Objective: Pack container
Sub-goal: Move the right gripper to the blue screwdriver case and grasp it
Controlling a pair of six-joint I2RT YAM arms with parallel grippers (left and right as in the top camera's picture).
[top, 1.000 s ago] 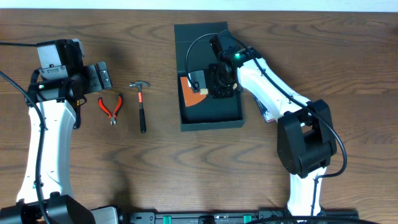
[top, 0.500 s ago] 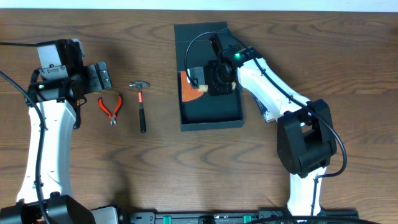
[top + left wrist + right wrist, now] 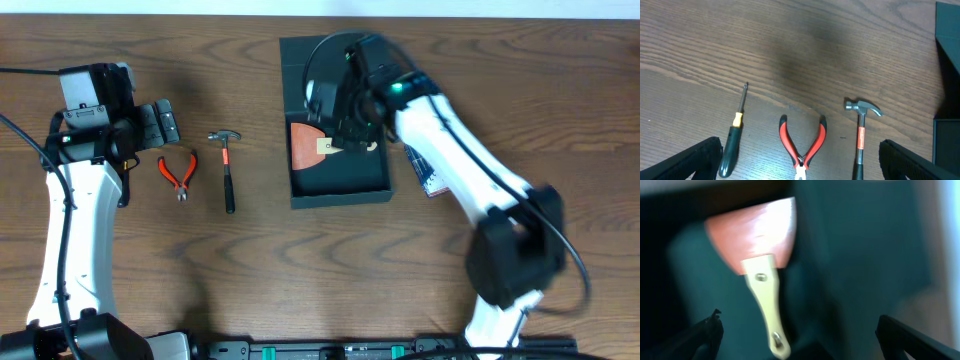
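1. Container point(image 3: 342, 190): dark square box at 12 o'clock from the table's centre, with its flap lid open on the 12 o'clock side.
2. Scraper point(image 3: 758, 234): orange blade with a pale handle. It lies flat on the container floor against the 9 o'clock wall, the handle pointing toward 3 o'clock in the overhead view.
3. Right gripper point(image 3: 346, 118): above the container interior and blurred. The wrist view shows its fingertips point(image 3: 704, 336) spread wide to either side of the scraper, clear of it and holding nothing.
4. Left gripper point(image 3: 162, 124): at 9 o'clock from the container, well apart from it. Its jaws are wide apart and empty.
5. Tools on the table below the left gripper, from 9 to 3 o'clock in its wrist view: screwdriver point(image 3: 735, 134), red-handled pliers point(image 3: 801, 146) and hammer point(image 3: 862, 131). None touches another.
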